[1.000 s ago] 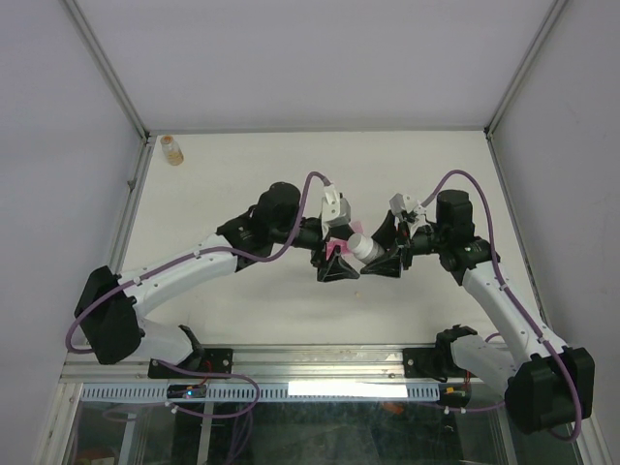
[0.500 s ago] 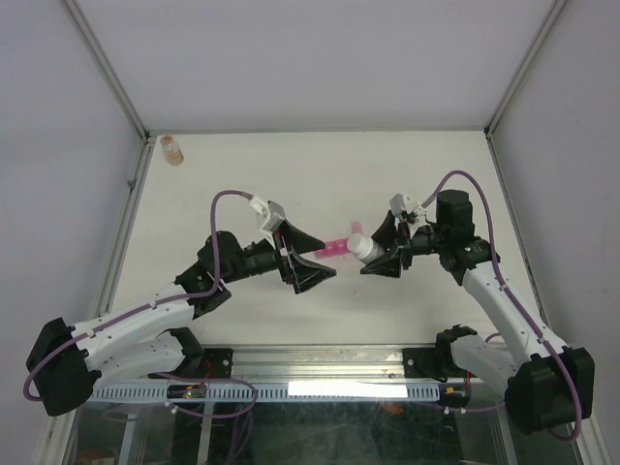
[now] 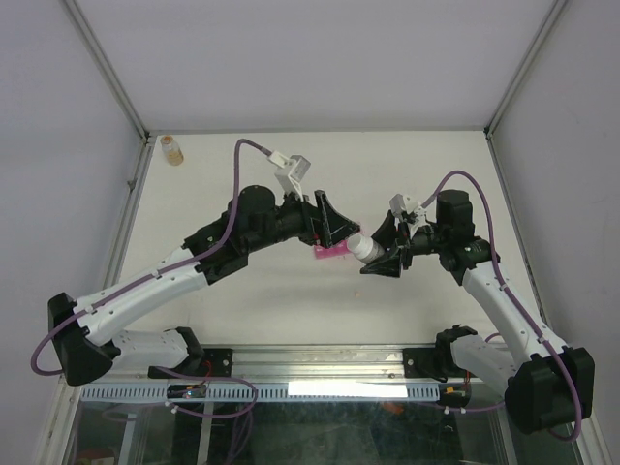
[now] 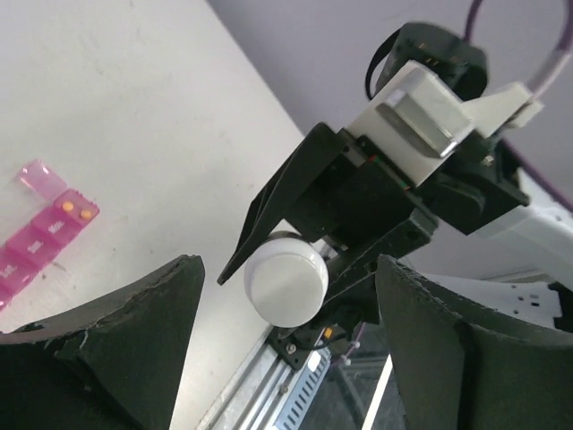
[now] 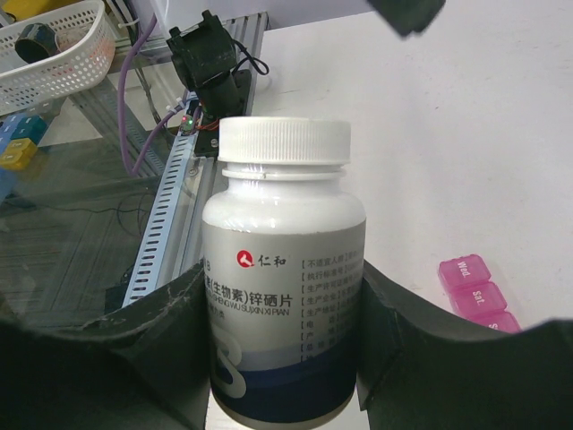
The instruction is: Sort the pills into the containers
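My right claw [image 5: 282,296] clamps the bottle [image 5: 285,260] | my left claw [image 3: 337,225] spread wide, facing bottle's cap [image 4: 285,285] | pill organiser [image 4: 40,237] beside bottle

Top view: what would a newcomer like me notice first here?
In the middle, the right tool grips a white-capped bottle, its cap pointing at the left tool, whose jaws stand open. A small pink pill organiser lies beside the bottle, and an amber bottle sits alone in the far left corner.

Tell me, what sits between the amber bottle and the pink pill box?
Top view: the left arm crosses above bare table between amber bottle and pink pill box.
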Tool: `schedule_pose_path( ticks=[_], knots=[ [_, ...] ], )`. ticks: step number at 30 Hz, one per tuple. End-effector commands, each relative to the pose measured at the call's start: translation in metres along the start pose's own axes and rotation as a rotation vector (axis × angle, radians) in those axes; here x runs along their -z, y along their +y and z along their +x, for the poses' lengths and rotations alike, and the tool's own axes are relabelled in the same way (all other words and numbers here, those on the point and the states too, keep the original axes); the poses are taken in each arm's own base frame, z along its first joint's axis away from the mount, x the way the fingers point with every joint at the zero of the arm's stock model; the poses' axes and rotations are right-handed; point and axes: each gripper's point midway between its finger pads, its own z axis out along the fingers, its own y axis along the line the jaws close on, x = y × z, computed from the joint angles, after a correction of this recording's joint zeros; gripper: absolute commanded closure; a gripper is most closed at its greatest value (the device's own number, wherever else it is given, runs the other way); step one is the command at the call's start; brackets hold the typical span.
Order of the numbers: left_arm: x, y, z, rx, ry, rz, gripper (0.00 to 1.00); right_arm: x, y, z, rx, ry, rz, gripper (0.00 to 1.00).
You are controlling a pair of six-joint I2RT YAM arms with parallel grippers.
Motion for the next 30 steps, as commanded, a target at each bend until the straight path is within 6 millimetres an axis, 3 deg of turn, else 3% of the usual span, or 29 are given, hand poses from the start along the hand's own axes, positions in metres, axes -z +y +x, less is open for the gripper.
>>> schedule_pose_path(
  ticks=[1,8,30],
  knots=[
    [-0.008,0.002,0.011,-0.038,0.076,-0.086,0.22,0.001,-0.002,-0.018,0.079,-0.014,0.002,1.0],
    [-0.019,-0.007,0.019,-0.053,0.123,-0.052,0.28,0.001,-0.003,-0.018,0.08,-0.013,0.005,1.0],
    [-0.021,-0.019,0.039,-0.032,0.207,0.015,0.5,0.002,-0.003,-0.018,0.081,-0.014,0.008,1.0]
  ],
)
